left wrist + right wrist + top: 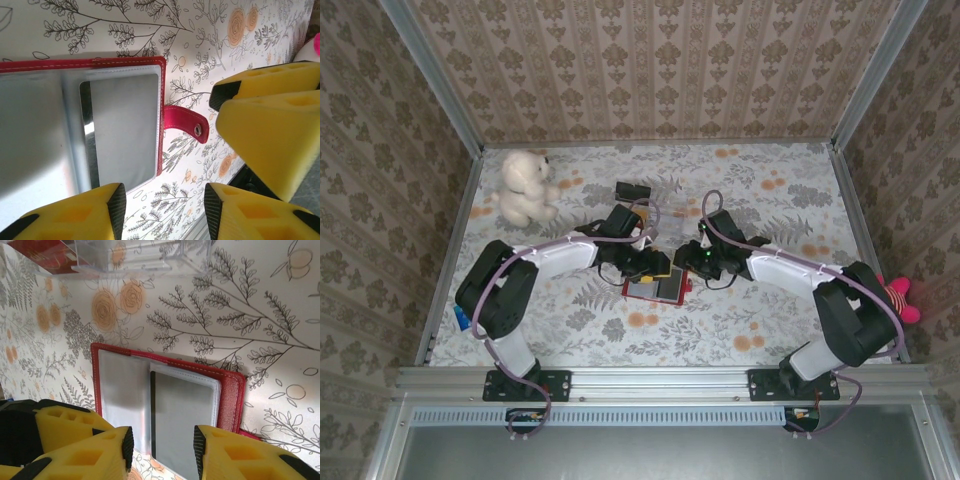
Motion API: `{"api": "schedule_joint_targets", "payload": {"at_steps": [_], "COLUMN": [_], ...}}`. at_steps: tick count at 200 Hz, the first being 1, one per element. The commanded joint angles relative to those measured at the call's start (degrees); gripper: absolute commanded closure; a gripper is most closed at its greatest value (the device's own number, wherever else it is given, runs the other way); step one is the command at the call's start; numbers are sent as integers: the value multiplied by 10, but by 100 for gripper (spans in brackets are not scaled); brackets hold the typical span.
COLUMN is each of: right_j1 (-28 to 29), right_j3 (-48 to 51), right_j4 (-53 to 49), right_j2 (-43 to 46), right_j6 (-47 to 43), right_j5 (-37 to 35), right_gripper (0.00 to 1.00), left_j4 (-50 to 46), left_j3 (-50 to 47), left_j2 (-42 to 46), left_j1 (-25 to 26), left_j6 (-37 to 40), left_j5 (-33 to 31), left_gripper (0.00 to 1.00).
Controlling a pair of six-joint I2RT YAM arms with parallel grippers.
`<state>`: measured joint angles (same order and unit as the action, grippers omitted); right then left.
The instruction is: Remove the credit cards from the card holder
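Observation:
The red card holder [656, 290] lies open on the flowered table between both arms. Its greyish clear sleeves face up, and its red cover [230, 396] shows along the right side in the right wrist view. One credit card [186, 415] sits inside a sleeve, grey with a dark edge; the same credit card [125, 130] appears in the left wrist view, beside the holder's red tab [186, 122]. My left gripper [165, 210] is open over bare table beside the holder's corner. My right gripper [163, 446] is open just above the sleeved card, with nothing held.
A clear plastic tray [135, 257] and a red printed packet [42, 255] lie beyond the holder. A white teddy bear [527, 187] and a black block [633, 190] stand at the back. A pink toy [904, 298] sits against the right wall.

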<state>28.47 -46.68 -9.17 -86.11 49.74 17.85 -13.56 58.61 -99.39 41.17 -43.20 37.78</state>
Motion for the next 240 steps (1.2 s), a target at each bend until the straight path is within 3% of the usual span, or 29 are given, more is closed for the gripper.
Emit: {"api": "schedule_joint_targets", "payload": {"at_steps": [1,26,50,74,118,151,240], "right_j1": [-3,4,18,43,58,58,40], "right_j3": [-2,-12,-21,-41,-61,-54,-38], "right_j4": [-13,-33,-50,-64,-105,-94,-63], "right_j2": [14,6,-4,-26,-63,-86,-124], "right_j6": [-4,-19,-19,-20,-14,-17,-29], "right_j5": [-13,-1,5,-7,-53,-46,-9], "right_gripper": [61,65,69,74,78,78,78], "left_j4": [0,2,-17,-62,-110,-85,-51], "left_j3": [9,-16,-23,3,45,48,42], "left_j2": [13,34,35,7,-29,-52,-72], "left_j1": [-7,-28,-37,-23,7,15,18], "left_j6": [-8,-26,-37,-22,-6,-16,-16], "left_j5": [-4,-38,-64,-89,-124,-103,-88], "left_gripper": [50,49,57,67,71,79,79]}}
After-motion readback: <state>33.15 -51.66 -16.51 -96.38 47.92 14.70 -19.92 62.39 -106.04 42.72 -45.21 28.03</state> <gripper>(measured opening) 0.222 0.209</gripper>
